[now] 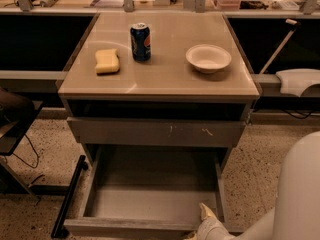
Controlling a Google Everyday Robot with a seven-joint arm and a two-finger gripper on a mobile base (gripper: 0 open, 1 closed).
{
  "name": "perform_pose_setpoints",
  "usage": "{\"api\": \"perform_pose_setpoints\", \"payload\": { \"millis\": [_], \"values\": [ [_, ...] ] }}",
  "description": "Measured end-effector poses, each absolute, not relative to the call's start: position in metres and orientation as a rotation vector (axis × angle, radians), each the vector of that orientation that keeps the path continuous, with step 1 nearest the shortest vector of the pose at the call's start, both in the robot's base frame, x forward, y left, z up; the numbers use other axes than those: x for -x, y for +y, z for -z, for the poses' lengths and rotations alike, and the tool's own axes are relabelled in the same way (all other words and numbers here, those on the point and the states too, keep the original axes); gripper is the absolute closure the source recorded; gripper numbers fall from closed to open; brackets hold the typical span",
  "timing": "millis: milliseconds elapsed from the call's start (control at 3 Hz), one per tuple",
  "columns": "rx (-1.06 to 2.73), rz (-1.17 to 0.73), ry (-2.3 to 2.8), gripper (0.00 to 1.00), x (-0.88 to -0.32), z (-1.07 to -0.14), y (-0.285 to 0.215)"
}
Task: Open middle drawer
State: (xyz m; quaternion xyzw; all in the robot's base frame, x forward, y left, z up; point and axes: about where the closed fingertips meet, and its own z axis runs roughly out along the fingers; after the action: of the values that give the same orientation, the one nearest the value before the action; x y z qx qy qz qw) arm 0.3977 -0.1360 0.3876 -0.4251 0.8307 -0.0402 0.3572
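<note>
The middle drawer (150,204) stands pulled far out of the cabinet, showing its smooth grey interior. Its plain front (125,227) lies along the bottom of the view. My gripper (206,225) is at the right end of that front edge, at the bottom right, with the pale arm (295,199) behind it. Above the open drawer, a grey drawer front with white scratch marks (155,132) is pushed in.
On the cabinet top (160,79) stand a blue soda can (140,42), a yellow sponge (107,61) and a white bowl (208,58). A black bar (69,196) lies on the floor left of the drawer. Dark counters run on both sides.
</note>
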Motion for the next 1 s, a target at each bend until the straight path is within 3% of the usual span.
{"api": "perform_pose_setpoints", "payload": {
  "millis": [667,1000],
  "values": [
    [1.099,0.101,2.141,1.00,-0.382,-0.388,-0.135],
    [1.100,0.100,2.139,0.81,-0.371,-0.387,-0.136]
  ]
}}
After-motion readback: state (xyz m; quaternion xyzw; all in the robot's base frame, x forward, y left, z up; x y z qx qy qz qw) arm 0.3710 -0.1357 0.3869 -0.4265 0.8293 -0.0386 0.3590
